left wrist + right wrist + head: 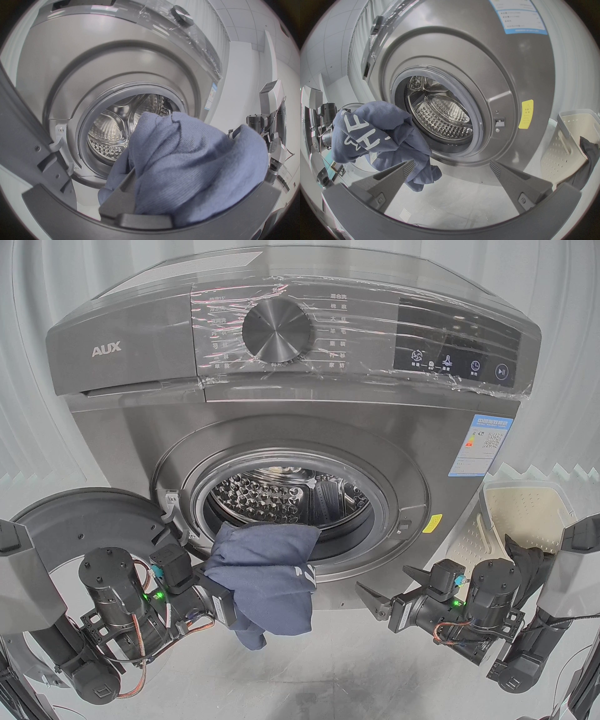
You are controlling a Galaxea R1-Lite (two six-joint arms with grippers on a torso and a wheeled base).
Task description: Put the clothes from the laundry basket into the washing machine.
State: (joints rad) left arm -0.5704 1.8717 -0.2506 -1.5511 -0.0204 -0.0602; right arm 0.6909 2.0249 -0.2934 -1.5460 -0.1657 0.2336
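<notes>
Left pincer (pixel 244 602), lower centre, is clamped on a navy garment (pixel 269 577) before the drum mouth (pixel 287 496), not yet inside; right pincer (pixel 382 577) stands apart, empty, and a dark garment (pixel 528 565) waits in the laundry basket (pixel 531 509).

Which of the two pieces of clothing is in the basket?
The dark, nearly black garment, draped inside the white laundry basket on the robot's right. The blue garment hangs from the left tool at the washing machine's opening.

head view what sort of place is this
Likely a mock laundry corner in a lab: a washing machine with film on its panel, a laundry basket beside it, plain curtains behind.
</notes>
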